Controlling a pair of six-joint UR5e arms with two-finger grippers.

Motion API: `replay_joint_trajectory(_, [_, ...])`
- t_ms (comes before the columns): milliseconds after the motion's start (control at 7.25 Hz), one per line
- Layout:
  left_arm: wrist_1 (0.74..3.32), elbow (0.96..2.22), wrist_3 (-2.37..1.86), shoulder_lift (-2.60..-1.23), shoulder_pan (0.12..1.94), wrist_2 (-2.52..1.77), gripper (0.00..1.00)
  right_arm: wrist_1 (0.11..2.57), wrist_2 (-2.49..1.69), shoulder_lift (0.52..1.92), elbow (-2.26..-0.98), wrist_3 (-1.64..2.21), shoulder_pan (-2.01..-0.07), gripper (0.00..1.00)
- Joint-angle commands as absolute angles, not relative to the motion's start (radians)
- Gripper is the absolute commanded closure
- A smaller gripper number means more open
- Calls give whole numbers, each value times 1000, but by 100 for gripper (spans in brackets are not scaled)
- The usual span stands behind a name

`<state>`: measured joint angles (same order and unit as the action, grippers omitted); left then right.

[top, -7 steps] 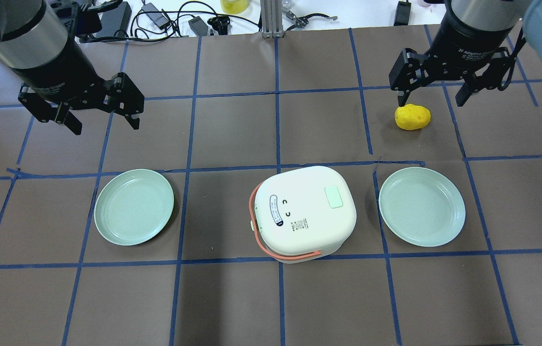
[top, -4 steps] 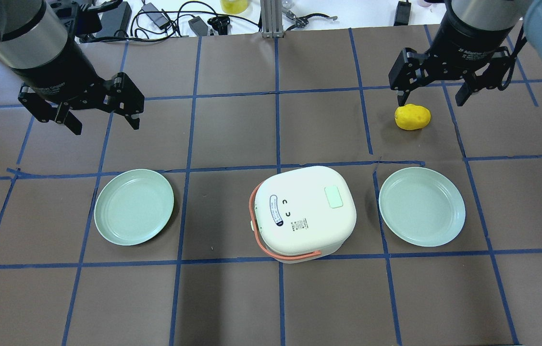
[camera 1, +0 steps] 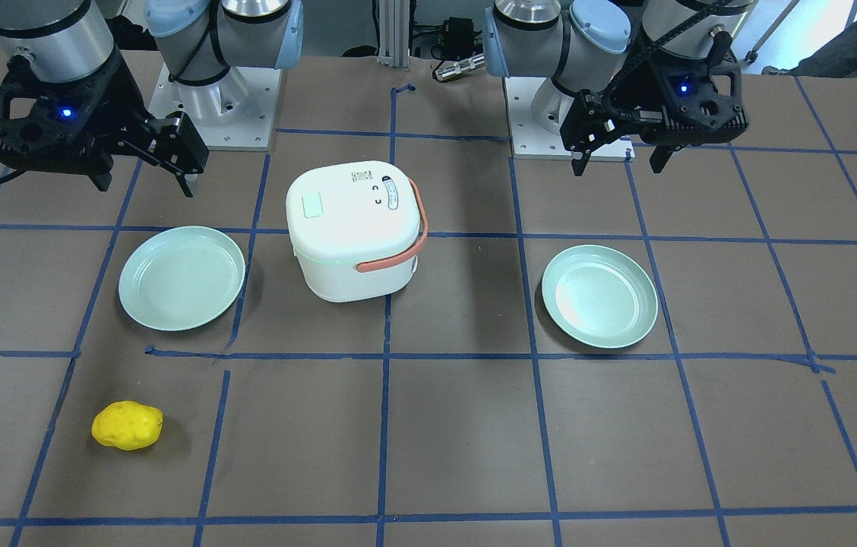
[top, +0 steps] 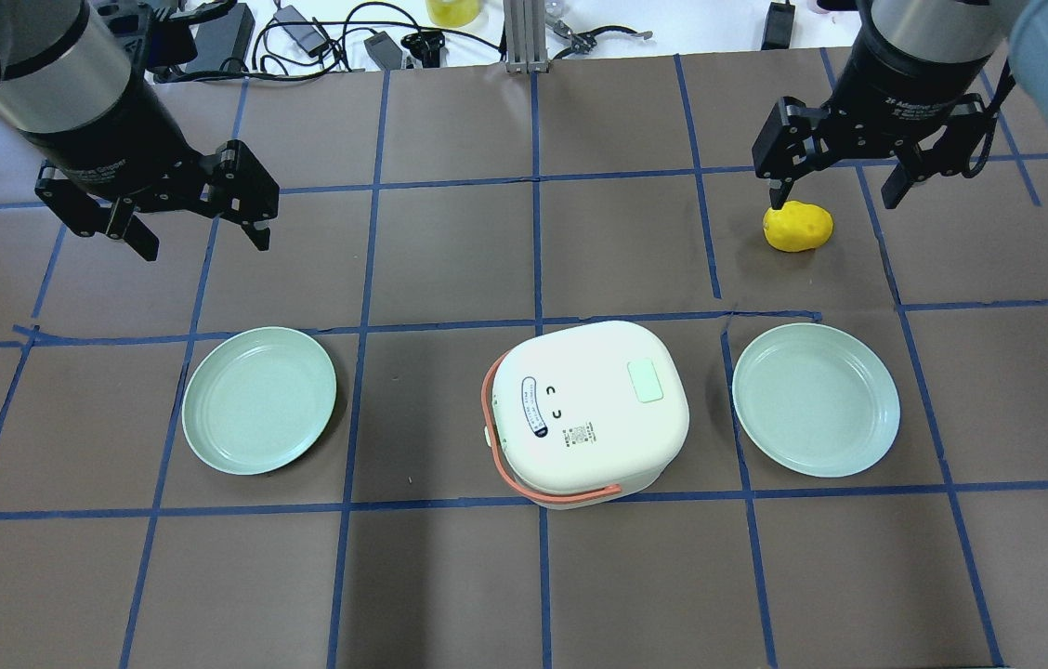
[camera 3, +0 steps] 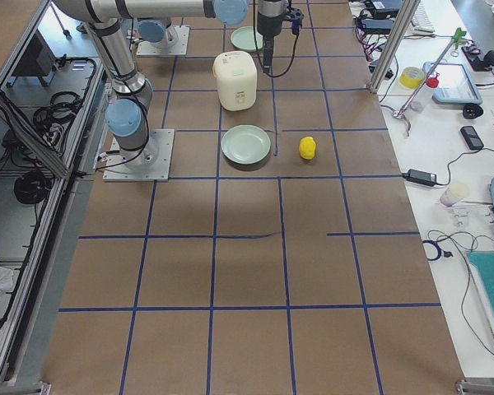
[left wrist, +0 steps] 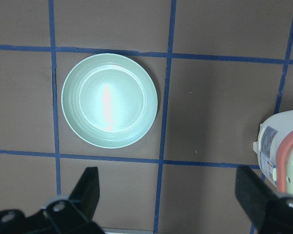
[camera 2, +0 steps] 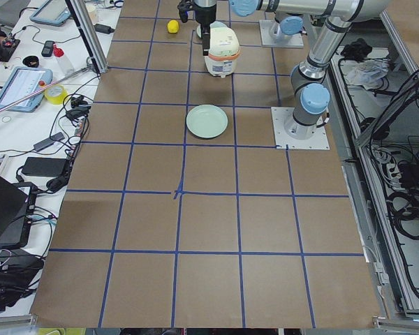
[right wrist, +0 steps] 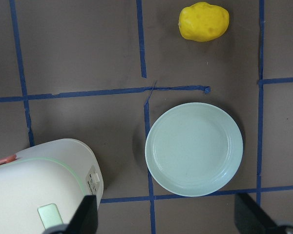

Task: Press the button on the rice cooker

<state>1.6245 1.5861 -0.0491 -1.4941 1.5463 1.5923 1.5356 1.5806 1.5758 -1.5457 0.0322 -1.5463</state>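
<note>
Rice cooker: white, orange handle, upright at the centre of the surface. Button: pale green, on the lid, toward the robot's right. Right end effector: jaws spread, empty, pointing down, raised beyond the cooker; likely the better-placed presser. Left end effector: likewise spread, empty, raised. Advised: close the jaws, descend vertically, and press squarely on the button's centre.

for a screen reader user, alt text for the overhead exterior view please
A white rice cooker sits mid-table between two empty green plates, nothing touching its lid button. The left hand and right hand hang open beyond it, a yellow object near the right one.
</note>
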Motion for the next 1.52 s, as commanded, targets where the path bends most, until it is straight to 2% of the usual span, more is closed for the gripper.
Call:
replay_joint_trajectory(0, [1624, 1586, -49, -1494, 1546, 1592, 0, 1534, 1574, 1580, -1545, 32, -1549, 10])
replay_joint_trajectory(138, [1624, 1586, -49, -1494, 1546, 1592, 0, 1535, 1575, 1582, -1545, 32, -1549, 23])
replay_joint_trajectory(414, [1624, 1586, -49, -1494, 1546, 1592, 0, 1534, 1572, 1586, -1543, 41, -1554, 56])
replay_joint_trajectory(552, [1624, 1586, -49, -1494, 1546, 1592, 0, 1517, 1559, 1586, -1545, 43, -1557, 77])
replay_joint_trajectory(690, [1624, 1586, -49, -1494, 1546, 1592, 0, 1511, 1518, 1586, -1546, 46, -1559, 86])
replay_joint_trajectory(828, [1624, 1586, -49, -1494, 1546, 1592, 0, 1503, 1481, 1586, -1548, 46, -1572, 100])
replay_joint_trajectory(1379, [1624, 1586, -49, -1494, 1546, 1592, 0, 1448, 1459, 1571, -1601, 64, -1672, 100])
